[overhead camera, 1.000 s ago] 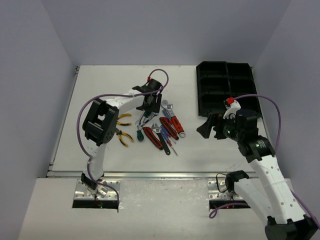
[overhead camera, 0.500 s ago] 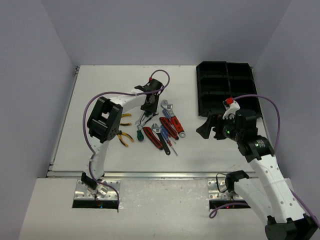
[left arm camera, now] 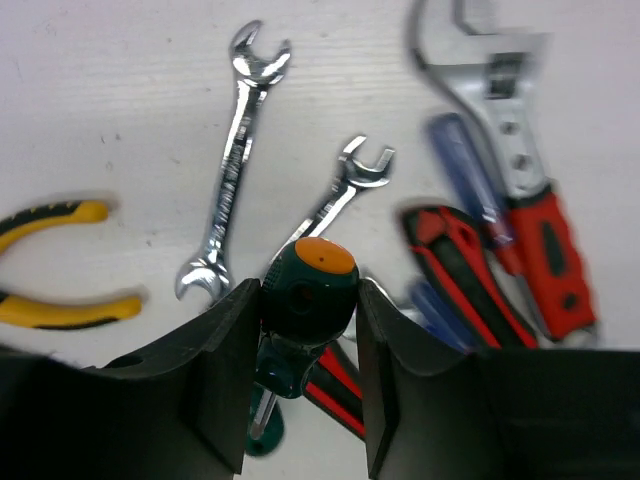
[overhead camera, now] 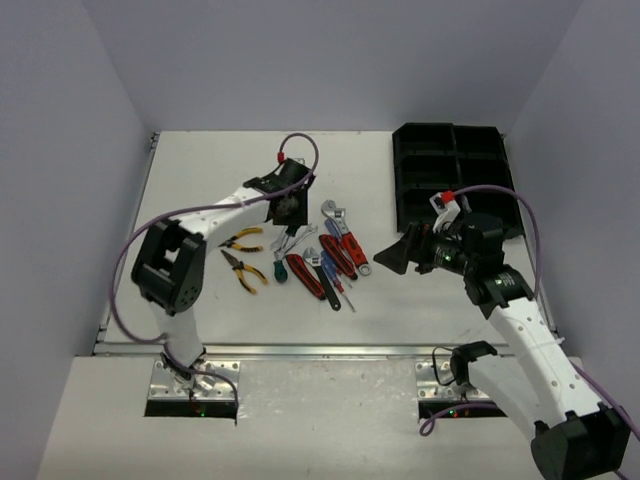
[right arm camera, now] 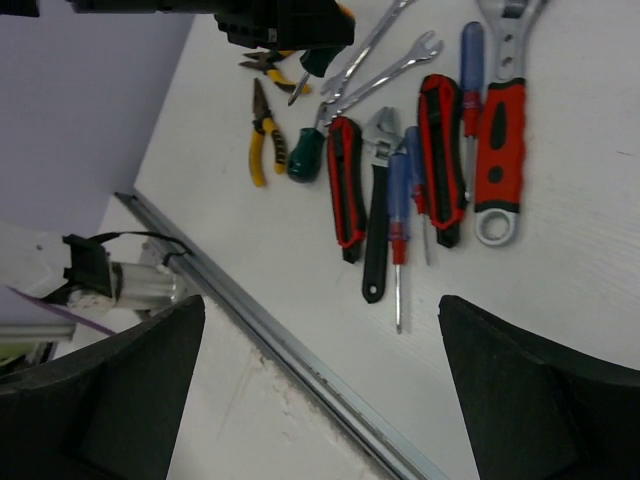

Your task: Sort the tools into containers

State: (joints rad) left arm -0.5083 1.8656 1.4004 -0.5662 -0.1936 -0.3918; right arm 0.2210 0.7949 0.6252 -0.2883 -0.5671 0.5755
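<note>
My left gripper (left arm camera: 308, 300) is shut on the dark green handle of an orange-capped screwdriver (left arm camera: 310, 270), held just above the pile of tools (overhead camera: 320, 255). In the top view this gripper (overhead camera: 288, 207) hovers at the pile's far end. Under it lie two silver wrenches (left arm camera: 235, 160), yellow pliers (left arm camera: 60, 290), a blue screwdriver (left arm camera: 465, 170) and a red adjustable wrench (left arm camera: 530, 220). A second green screwdriver (right arm camera: 305, 155) lies on the table. My right gripper (overhead camera: 395, 258) stands open and empty right of the pile. The black containers tray (overhead camera: 398, 190) sits at the far right.
A metal rail (right arm camera: 280, 340) runs along the table's near edge below the right gripper. More yellow pliers (overhead camera: 244, 270) lie left of the pile. Purple cables loop over both arms. Grey walls close in the table on three sides.
The left jaws have closed on the green screwdriver, and that arm's elbow has swung out to the left. The right gripper has moved left toward the pile, still open.
</note>
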